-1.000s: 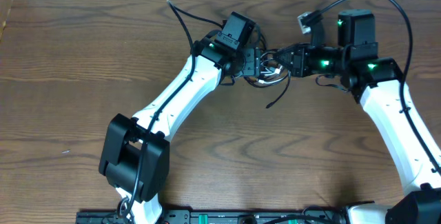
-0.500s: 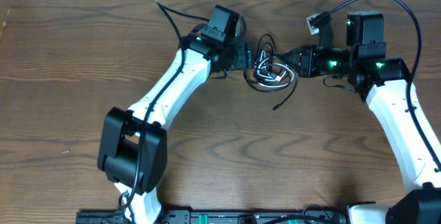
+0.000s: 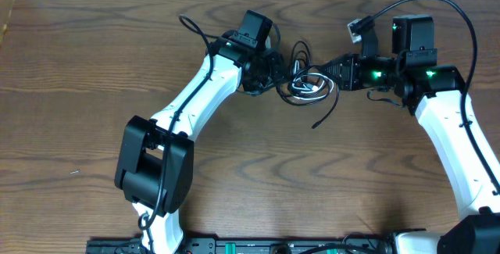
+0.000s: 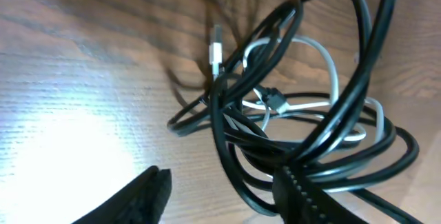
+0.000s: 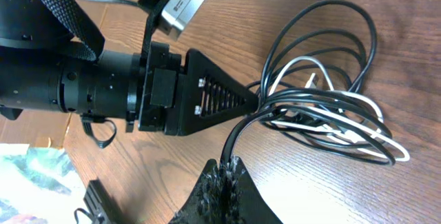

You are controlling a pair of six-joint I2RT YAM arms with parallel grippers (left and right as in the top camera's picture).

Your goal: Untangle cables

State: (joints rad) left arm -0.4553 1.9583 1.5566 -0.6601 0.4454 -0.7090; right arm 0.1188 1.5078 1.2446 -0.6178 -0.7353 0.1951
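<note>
The cables (image 3: 309, 84) hang as one tangled bundle above the table between my two grippers: several black loops (image 4: 358, 65) wound around a white cable (image 4: 331, 65). My left gripper (image 4: 224, 186) stands open at the bundle's left side, with a black strand passing between its fingers. Its right finger (image 4: 303, 196) rests against the black loops. My right gripper (image 5: 227, 165) is shut on a black cable (image 5: 331, 7) that runs into the tangle beside the white cable (image 5: 310, 62). From overhead, the left gripper (image 3: 277, 73) and right gripper (image 3: 330, 68) face each other across the bundle.
A loose black cable end (image 3: 324, 117) trails toward the table's middle. The arms' own thick black wires (image 3: 191, 27) arc over the left arm and the right arm (image 3: 437, 4). The wooden table (image 3: 78, 90) ends at the back wall.
The grippers drew apart, spreading the bundle. The left gripper then turned at the loops with its jaws narrower. The right gripper stayed shut on its black cable.
</note>
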